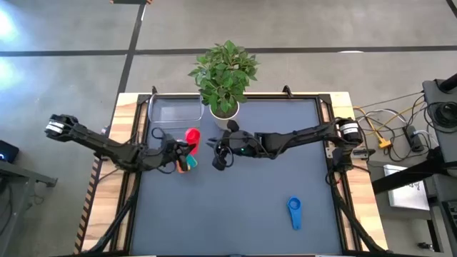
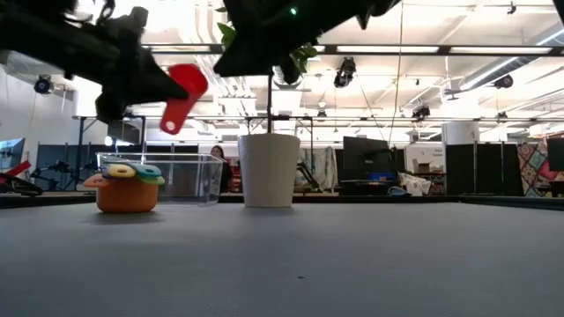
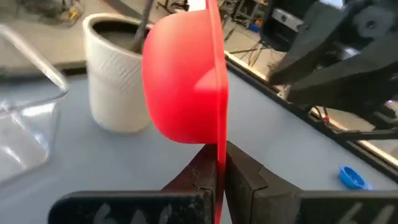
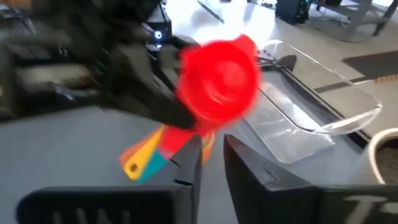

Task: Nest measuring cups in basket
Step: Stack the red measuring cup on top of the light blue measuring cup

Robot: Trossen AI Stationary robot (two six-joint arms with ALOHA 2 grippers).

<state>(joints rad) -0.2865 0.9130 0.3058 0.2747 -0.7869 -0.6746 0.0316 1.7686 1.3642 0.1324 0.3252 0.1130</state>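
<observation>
My left gripper (image 3: 217, 177) is shut on the red measuring cup (image 1: 191, 135), lifted above the table (image 2: 181, 97). Beside it, a stack of nested cups (image 2: 128, 189) stands on its orange bottom cup on the mat, with yellow and teal handles sticking out (image 4: 146, 160). A blue cup (image 1: 294, 212) lies alone toward the near right. The clear basket (image 1: 175, 111) sits on the mat at the far left, next to the plant pot. My right gripper (image 4: 212, 165) hovers open just right of the red cup (image 4: 217, 81), holding nothing. My left gripper pinches the red cup's flat handle (image 3: 219, 155) between its two fingers. The handle stands edge-on in the gap and the bowl (image 3: 180, 81) sticks out beyond the fingertips. The cup is lifted clear of the table and turned on its side.
A leafy plant in a white pot (image 1: 225, 108) stands at the far middle, right of the basket (image 2: 163, 176) and close behind both grippers. Black rails (image 1: 128, 114) frame the mat. The near half of the mat holds only the blue cup (image 3: 351, 177).
</observation>
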